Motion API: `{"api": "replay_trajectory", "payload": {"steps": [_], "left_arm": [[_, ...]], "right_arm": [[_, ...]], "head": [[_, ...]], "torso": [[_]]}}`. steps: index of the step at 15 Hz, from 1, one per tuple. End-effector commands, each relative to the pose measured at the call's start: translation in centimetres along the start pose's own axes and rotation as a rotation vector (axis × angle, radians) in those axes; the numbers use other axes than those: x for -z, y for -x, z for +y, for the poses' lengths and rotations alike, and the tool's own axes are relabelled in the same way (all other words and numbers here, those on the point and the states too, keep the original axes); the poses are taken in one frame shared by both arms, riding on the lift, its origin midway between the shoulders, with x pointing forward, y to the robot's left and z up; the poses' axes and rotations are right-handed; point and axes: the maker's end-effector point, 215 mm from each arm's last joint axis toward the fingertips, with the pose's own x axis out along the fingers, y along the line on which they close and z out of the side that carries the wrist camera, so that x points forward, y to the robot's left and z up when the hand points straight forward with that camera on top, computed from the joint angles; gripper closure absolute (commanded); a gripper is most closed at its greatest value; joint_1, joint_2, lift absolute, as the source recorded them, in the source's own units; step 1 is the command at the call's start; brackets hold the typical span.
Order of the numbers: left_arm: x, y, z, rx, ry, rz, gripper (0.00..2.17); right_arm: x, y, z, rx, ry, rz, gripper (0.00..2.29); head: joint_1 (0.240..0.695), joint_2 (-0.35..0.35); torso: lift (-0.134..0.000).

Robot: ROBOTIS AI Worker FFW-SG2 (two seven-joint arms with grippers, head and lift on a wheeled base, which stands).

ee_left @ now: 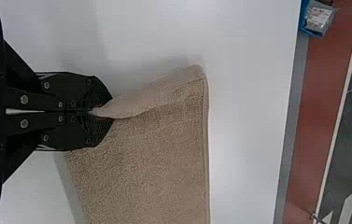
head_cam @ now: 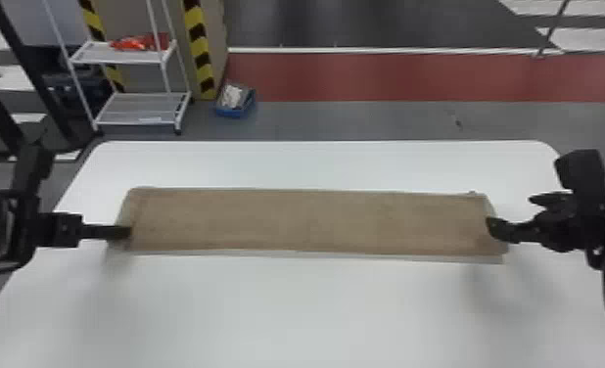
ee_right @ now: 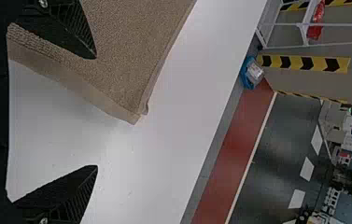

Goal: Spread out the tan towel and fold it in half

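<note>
Clenching towel at left end with left gripper; holding right gripper released at right end, one finger over cloth, one off.
Stretched side to side across table as long strip. Past far edge, on floor: white cart, blue bin near it.

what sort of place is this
Probably a workshop or lab hall: black-and-yellow hazard stripes on a tan upright panel, a white metal shelf rack, and a red painted strip of floor beyond the white table.
</note>
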Motion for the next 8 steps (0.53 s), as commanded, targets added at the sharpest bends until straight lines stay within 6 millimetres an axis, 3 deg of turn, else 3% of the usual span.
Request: {"api": "replay_trajectory", "payload": {"steps": [1,3,4,6,8], "left_arm": [[2.2,0.7,-0.4,-0.005,0.052,0.032,1.43],[3.9,1.3,-1.1,0.004,0.094,0.054,1.43],[4.5,1.6,-1.6,0.013,0.106,0.055,1.30],[4.5,2.3,-1.6,0.009,0.125,0.035,0.02],[4.0,3.3,-1.6,0.010,0.174,0.009,0.00]], "right_arm": [[-1.2,-0.1,-0.1,-0.007,-0.012,-0.023,0.04],[-2.1,-0.2,-0.4,-0.009,-0.021,-0.040,0.04],[-2.3,-0.3,-0.3,-0.016,-0.030,-0.048,0.04],[-2.3,-1.0,-0.5,-0.021,-0.045,-0.050,0.04],[-2.6,-1.3,-0.3,-0.035,-0.070,-0.062,0.04]], "head": [[0.695,0.011],[0.695,0.013],[0.695,0.011],[0.695,0.010],[0.695,0.012]], "torso": [[-0.124],[-0.124],[-0.124],[-0.124],[-0.124]]}}
